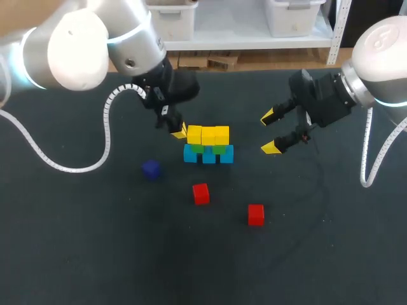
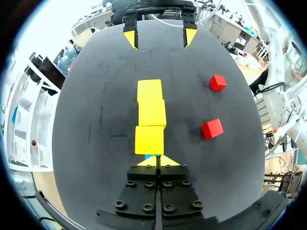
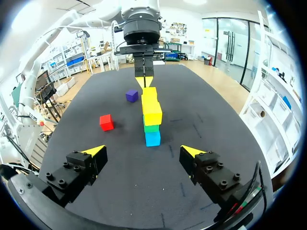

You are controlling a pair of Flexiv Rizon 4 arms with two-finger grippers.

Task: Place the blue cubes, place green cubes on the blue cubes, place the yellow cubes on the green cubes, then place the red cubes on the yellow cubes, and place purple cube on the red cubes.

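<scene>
My left gripper [image 1: 179, 132] points down, pinched closed and empty, just beside the yellow cubes [image 1: 208, 135] topping the green cubes [image 1: 219, 149] and blue cubes [image 1: 208, 155] mid-table. Right of them, my right gripper [image 1: 273, 132] hovers, fingers spread wide.

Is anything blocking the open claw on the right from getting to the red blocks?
Nothing visible does. The right gripper hangs open beside the yellow cubes. Only bare table lies between it and the red cubes. The left gripper is shut at the row's other end, off that path.
</scene>
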